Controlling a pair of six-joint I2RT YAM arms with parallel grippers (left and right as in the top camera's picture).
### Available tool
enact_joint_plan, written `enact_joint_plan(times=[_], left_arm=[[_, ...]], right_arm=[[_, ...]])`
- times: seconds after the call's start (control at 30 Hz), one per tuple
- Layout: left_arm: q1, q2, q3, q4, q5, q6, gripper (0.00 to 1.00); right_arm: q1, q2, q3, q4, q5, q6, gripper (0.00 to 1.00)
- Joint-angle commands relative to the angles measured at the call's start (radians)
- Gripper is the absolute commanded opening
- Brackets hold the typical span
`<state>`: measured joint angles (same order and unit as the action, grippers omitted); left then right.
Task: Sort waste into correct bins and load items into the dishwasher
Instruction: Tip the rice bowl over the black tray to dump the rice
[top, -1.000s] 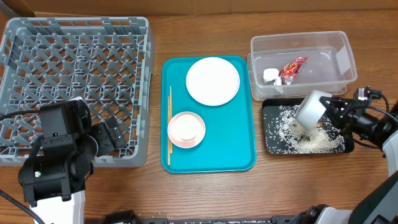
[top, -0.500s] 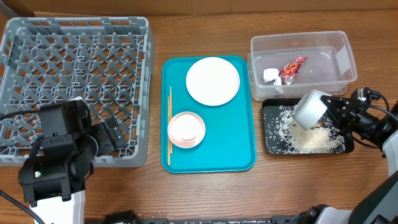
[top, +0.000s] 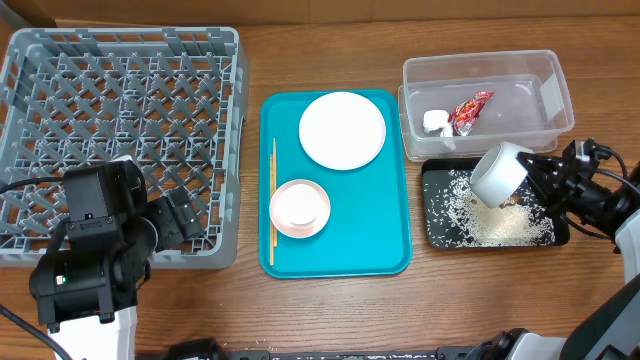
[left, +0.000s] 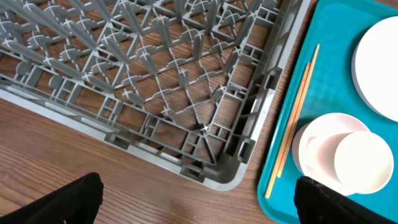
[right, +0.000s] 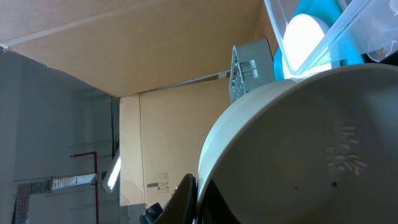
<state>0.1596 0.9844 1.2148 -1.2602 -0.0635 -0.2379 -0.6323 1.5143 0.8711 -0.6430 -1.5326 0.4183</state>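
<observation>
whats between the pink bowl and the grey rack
The chopsticks, along the teal tray's rack-side edge, lie between pink bowl and grey rack; clearest overhead.

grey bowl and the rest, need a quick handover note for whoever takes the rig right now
Left gripper open, by the front corner of the rack. Right gripper shut on the grey bowl, tipped above the black tray.
Done: wrapper and wad in the clear tub; rice in the black tray.
Left: grey bowl, plate, pink bowl and chopsticks into the rack; the last three lie on the teal tray.
</observation>
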Motion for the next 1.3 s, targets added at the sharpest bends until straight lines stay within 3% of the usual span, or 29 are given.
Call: enact_joint_plan(times=[0.0, 0.47, 0.67, 0.73, 0.8, 1.0, 1.17, 1.27], left_arm=[[0.008, 0.003, 0.016, 0.005, 0.009, -0.021, 1.0], [0.007, 0.003, 0.016, 0.005, 0.008, -0.021, 1.0], [0.008, 0.003, 0.016, 0.005, 0.008, -0.021, 1.0], [0.008, 0.003, 0.016, 0.005, 0.008, -0.021, 1.0], [0.008, 0.003, 0.016, 0.004, 0.009, -0.021, 1.0], [0.007, 0.003, 0.016, 0.004, 0.009, -0.021, 1.0], [0.008, 0.003, 0.016, 0.008, 0.009, -0.021, 1.0], [0.008, 0.003, 0.016, 0.005, 0.009, -0.021, 1.0]], right_arm=[[-0.001, 0.003, -0.001, 0.003, -0.037, 0.002, 0.04], [-0.001, 0.003, -0.001, 0.01, -0.035, -0.002, 0.04], [0.0, 0.003, 0.0, 0.004, 0.141, -0.024, 0.04], [0.0, 0.003, 0.0, 0.005, 0.12, -0.025, 0.04], [0.001, 0.002, 0.003, 0.066, -0.039, -0.085, 0.04], [0.01, -0.008, 0.006, 0.07, -0.027, -0.123, 0.04], [0.024, -0.008, 0.006, 0.019, 0.153, -0.134, 0.04], [0.071, -0.01, 0.007, -0.045, 0.232, -0.217, 0.04]])
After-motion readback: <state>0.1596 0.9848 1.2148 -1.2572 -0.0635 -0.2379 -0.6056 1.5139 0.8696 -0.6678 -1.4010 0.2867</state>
